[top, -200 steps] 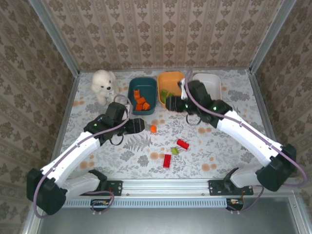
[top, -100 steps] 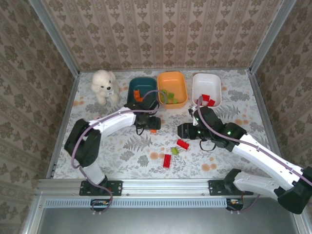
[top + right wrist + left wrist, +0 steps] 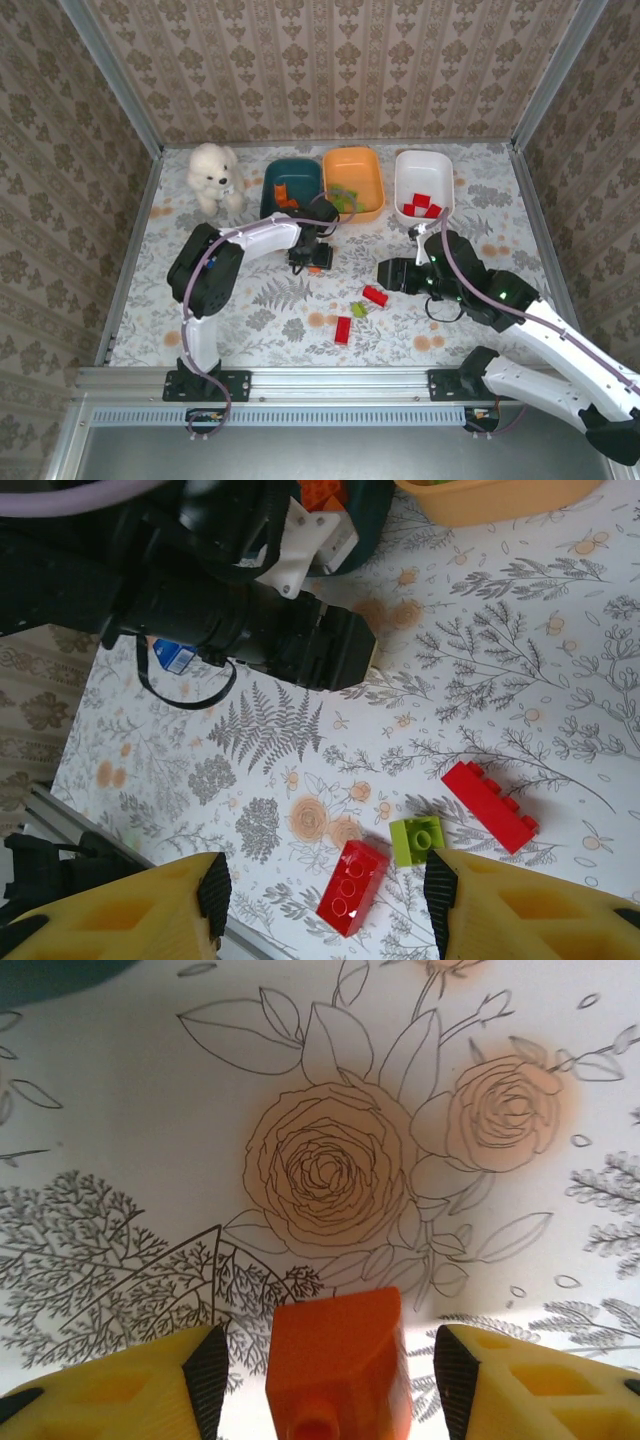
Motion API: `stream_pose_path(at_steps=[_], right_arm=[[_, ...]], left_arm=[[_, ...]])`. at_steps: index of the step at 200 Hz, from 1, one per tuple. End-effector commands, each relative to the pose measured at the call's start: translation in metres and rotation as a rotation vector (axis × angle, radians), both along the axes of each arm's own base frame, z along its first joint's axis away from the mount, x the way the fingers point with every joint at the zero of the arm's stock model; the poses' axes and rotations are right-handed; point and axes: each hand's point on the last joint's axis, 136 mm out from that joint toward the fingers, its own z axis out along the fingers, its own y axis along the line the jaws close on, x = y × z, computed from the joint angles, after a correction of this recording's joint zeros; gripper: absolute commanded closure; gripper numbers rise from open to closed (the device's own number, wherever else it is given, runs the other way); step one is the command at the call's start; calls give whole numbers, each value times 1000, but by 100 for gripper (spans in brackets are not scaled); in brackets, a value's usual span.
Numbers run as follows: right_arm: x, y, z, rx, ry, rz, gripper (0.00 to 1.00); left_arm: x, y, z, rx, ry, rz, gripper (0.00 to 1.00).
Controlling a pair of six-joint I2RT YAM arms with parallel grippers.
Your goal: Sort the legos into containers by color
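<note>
Straddling an orange lego [image 3: 335,1360] near the counter's [image 3: 480,200] middle, the left claw [image 3: 325,1365] stands released, brick between its fingers; the right claw [image 3: 323,875], also released, hangs over two red legos [image 3: 490,805] and a green lego [image 3: 417,840].

Beige damask wallpaper [image 3: 330,70] lines three walls around the desk [image 3: 250,300], whose white cloth carries grey ferns and peach roses. Grey metal posts [image 3: 112,70] frame the corners; light falls even.

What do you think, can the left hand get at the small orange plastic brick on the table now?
Probably yes: the left hand is open, the small orange plastic brick sits on the table between its yellow fingers, and nothing else lies between them.
</note>
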Motion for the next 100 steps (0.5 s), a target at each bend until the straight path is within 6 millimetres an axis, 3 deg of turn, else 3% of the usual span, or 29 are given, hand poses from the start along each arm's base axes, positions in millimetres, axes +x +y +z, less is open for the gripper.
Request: stream_pose_path(at_steps=[1,40,55,76,100], right_arm=[[-4,-6,-7,-4,30,-27,43],[-2,-4,-7,3,32,-27,43],[-2,-3,-4,4,27,-24,43],[-1,-2,-1,1,21,-17,43],[2,1,6,4,8,-12,43]], left_arm=[[-8,-1,-6,32,24,-26,47],[-8,-6,-9,41,14,-40,68],[-6,-8,0,41,-10,-41,69],[-4,-11,26,11,-47,-25,70],[8,-10,76,-42,-120,11,71]])
